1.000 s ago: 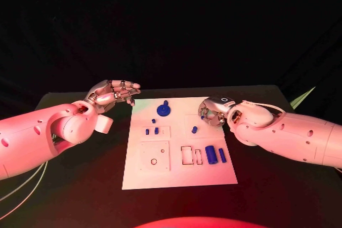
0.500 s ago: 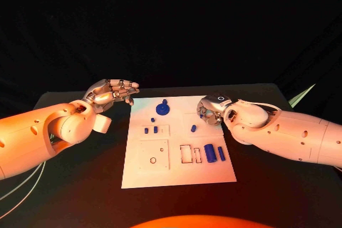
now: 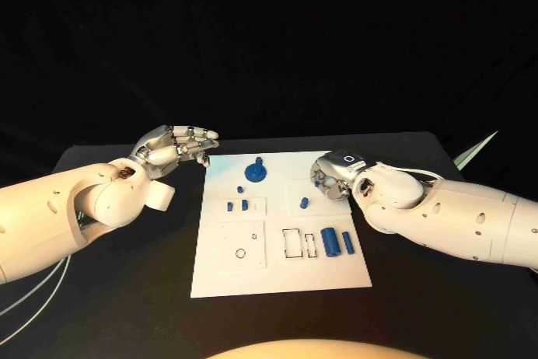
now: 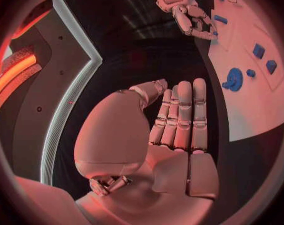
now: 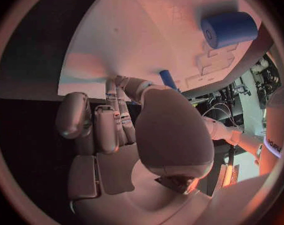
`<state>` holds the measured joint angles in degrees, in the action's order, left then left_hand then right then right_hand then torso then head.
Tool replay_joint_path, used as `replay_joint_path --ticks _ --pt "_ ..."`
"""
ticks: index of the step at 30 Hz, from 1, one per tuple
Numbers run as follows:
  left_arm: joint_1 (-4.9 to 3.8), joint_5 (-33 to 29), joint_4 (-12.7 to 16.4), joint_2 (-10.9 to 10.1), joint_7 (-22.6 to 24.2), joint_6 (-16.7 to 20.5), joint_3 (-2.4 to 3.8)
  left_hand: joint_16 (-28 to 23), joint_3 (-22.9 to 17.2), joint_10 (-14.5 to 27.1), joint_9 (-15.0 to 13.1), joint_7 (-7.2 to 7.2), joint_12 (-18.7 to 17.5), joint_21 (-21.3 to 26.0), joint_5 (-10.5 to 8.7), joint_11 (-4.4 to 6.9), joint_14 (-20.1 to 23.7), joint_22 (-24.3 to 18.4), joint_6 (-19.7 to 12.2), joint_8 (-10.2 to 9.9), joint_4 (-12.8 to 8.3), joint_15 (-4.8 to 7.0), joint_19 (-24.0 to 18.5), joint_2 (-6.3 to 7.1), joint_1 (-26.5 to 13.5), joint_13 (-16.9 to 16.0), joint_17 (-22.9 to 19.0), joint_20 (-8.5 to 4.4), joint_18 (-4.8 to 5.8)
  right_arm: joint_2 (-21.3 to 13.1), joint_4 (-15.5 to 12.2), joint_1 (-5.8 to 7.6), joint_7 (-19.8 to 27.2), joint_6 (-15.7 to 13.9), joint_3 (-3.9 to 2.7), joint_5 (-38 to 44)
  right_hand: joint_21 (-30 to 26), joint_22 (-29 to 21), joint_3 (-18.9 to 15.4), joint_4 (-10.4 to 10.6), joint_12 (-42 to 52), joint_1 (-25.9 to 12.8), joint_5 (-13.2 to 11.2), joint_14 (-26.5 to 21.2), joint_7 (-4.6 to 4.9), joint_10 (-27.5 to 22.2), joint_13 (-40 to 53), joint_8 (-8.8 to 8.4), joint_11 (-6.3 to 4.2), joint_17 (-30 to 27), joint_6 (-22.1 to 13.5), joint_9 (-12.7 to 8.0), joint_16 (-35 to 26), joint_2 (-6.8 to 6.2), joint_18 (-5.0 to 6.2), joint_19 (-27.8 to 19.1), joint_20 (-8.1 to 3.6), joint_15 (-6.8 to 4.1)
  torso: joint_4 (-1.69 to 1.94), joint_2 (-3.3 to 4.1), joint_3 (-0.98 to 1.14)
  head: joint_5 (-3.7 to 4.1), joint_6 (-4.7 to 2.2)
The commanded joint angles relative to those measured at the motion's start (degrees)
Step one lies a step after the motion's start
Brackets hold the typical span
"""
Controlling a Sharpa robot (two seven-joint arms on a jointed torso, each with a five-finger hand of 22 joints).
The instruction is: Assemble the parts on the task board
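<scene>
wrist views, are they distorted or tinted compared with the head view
Both wrist views are fisheye circles in a dark frame. In the left wrist view the task board edge bows and a reddish tint covers the left hand. In the right wrist view the right hand looks pink. In the head view the board's edges run straight and the light is near neutral.

A black table (image 3: 134, 258) stands before dark cloth (image 3: 269, 56).

Right hand (image 5: 126, 117): fingers curled inward at the edge of the task board (image 5: 161, 30), a small blue piece held between them.
Small blue peg (image 5: 168, 78): on the board, just beside the fingertips.
Large blue cylinder (image 5: 230, 29): on the board, well apart from the hand.
</scene>
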<state>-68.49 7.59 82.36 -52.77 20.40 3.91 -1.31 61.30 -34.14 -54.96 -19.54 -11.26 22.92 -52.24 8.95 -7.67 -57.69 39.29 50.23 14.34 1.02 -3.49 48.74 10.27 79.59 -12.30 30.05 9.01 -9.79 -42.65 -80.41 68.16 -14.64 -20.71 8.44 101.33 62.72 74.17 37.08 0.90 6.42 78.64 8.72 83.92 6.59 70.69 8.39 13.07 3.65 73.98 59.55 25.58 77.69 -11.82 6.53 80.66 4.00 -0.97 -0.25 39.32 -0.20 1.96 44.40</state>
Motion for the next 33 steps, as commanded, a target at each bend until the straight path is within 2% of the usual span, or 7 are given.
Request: replay_joint_path --ticks 1,16,22,26,28,33 --pt "-0.02 0.06 0.21 0.07 0.03 -0.1 0.06 -0.99 1.84 0.92 0.17 -0.29 -0.11 0.79 -0.2 -0.13 0.79 -0.67 -0.99 1.2 -0.19 -0.07 0.58 -0.03 -0.54 0.63 -0.76 -0.06 -0.77 -0.42 -0.9 -0.23 -0.11 -1.23 0.14 -0.1 1.57 3.65 2.59 -1.55 0.81 -0.41 0.33 2.67 0.11 2.95 1.38 2.09 -0.93 0.75 2.37 1.35 0.6 1.99 -1.64 1.48 0.05 -0.78 -0.03 0.01 0.0 -0.07 -0.13" --pt "-0.01 0.11 -0.26 0.1 -0.14 -0.08 0.06 -1.2 1.85 1.07 0.2 -0.34 -0.15 0.95 -0.16 -0.19 0.93 -0.78 -1.07 1.25 -0.27 -0.1 0.6 -0.09 -0.34 0.7 -0.86 -0.05 -0.76 -3.35 -4.14 0.64 0.08 -4.54 -0.26 -2.92 2.03 3.92 2.64 -1.66 0.75 -0.75 0.16 2.64 0.09 3.16 1.41 2.17 -0.97 0.43 2.49 1.45 0.38 1.95 -1.73 1.64 0.01 -0.82 -0.05 0.01 0.03 -0.09 -0.23" --pt "-0.01 0.11 -0.39 0.19 -0.24 -0.23 0.06 -1.29 1.87 1.15 0.22 -0.36 -0.18 1.01 -0.14 -0.21 0.99 -0.82 -1.1 1.28 -0.3 -0.12 0.59 -0.09 -0.28 0.73 -0.91 -0.05 -0.76 -4.68 -7.29 1.07 0.52 -6.39 -0.48 -4.67 2.19 4.02 2.65 -1.68 0.71 -0.85 0.08 2.67 0.08 3.2 1.41 2.19 -0.98 0.49 2.51 1.47 0.43 1.95 -1.76 1.69 0.0 -0.83 -0.13 -0.02 0.04 -0.19 -0.36" --pt "-0.01 0.1 -0.5 0.33 -0.31 -0.36 0.06 -1.37 1.88 1.23 0.23 -0.38 -0.21 1.07 -0.13 -0.24 1.03 -0.86 -1.12 1.3 -0.32 -0.13 0.59 -0.1 -0.23 0.76 -0.95 -0.04 -0.76 -4.72 -10.24 1.09 0.84 -7.04 -0.55 -6.02 2.3 4.07 2.66 -1.7 0.7 -0.87 0.07 2.66 0.08 3.21 1.41 2.19 -0.99 0.45 2.51 1.48 0.41 1.94 -1.78 1.72 0.0 -0.83 0.04 0.04 0.09 -0.31 -0.43" --pt "-0.01 0.09 -0.55 0.39 -0.33 -0.4 0.06 -1.37 1.88 1.23 0.23 -0.38 -0.21 1.07 -0.13 -0.24 1.03 -0.86 -1.12 1.3 -0.32 -0.13 0.59 -0.1 -0.23 0.76 -0.95 -0.04 -0.76 -4.52 -11.61 0.99 0.92 -7.29 -0.56 -6.32 2.21 4.03 2.67 -1.72 0.69 -0.88 0.07 2.65 0.08 3.21 1.41 2.19 -0.99 0.39 2.51 1.48 0.36 1.95 -1.76 1.7 -0.01 -0.84 0.05 0.04 0.09 -0.5 -0.42" --pt "0.0 0.06 -0.67 0.56 -0.31 -0.39 0.05 -1.37 1.88 1.23 0.23 -0.38 -0.21 1.07 -0.13 -0.24 1.03 -0.86 -1.12 1.3 -0.32 -0.13 0.59 -0.1 -0.23 0.76 -0.95 -0.04 -0.76 -3.37 -14.99 0.59 1.11 -7.58 -0.57 -6.71 2.16 4.02 2.7 -1.75 0.66 -0.89 0.1 2.65 0.08 3.21 1.4 2.19 -0.99 0.34 2.5 1.49 0.33 1.95 -1.75 1.69 -0.01 -0.84 0.05 -0.02 0.0 -1.56 -0.23"
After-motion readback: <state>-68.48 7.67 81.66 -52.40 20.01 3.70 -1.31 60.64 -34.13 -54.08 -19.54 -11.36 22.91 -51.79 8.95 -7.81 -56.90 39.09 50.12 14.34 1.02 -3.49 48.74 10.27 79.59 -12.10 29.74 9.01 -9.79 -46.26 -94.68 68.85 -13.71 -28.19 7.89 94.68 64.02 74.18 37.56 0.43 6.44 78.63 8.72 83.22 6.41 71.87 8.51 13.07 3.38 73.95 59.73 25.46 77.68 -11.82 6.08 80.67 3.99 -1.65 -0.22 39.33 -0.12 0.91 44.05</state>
